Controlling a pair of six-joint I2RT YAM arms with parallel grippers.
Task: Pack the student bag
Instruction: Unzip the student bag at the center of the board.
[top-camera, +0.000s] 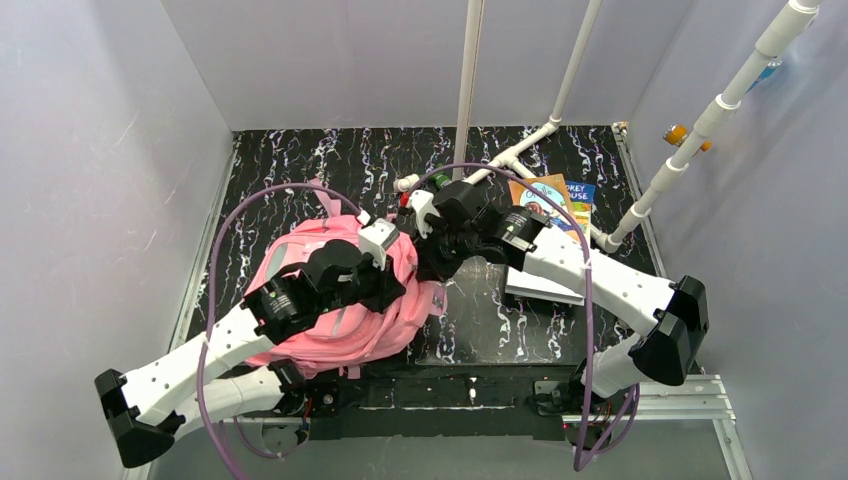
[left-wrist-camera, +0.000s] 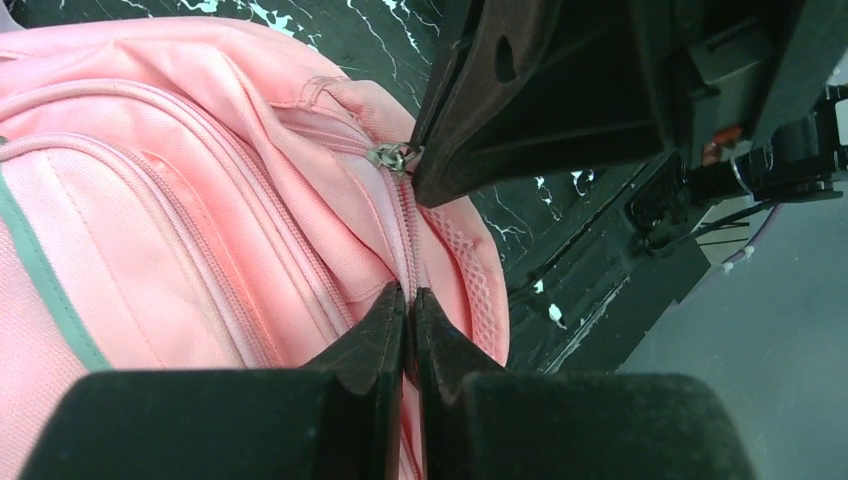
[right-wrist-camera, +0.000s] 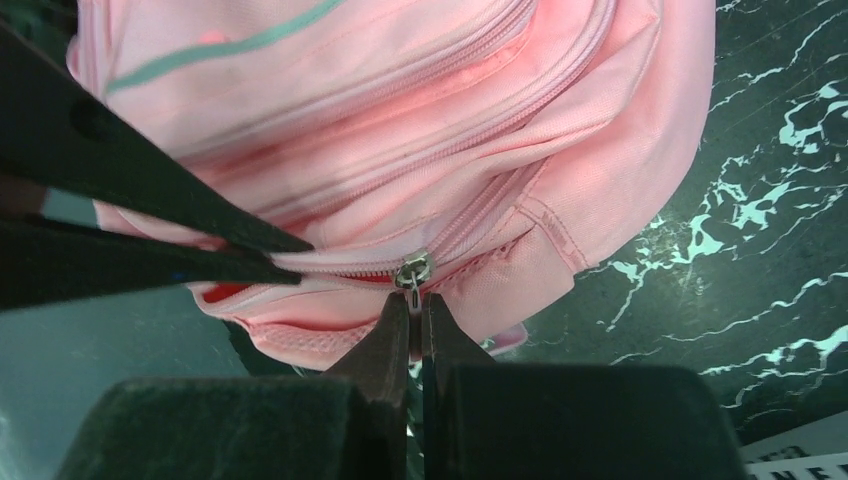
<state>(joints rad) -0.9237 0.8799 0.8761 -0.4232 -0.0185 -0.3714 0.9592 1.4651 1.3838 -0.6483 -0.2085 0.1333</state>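
With the large soft pink fabric backpack (top-camera: 370, 335) lying on the black marbled table (top-camera: 300, 170), the left gripper (left-wrist-camera: 408, 300) pinched shut on its zipper seam and the right gripper (right-wrist-camera: 415, 305) clamped, apparently, on the metal zipper pull (right-wrist-camera: 413, 270), packing had barely begun: the colourful picture book (top-camera: 548, 195) lay outside.

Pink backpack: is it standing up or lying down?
Lying down. The top view shows the pink backpack spread flat on the black marbled table, its zippered front facing up.
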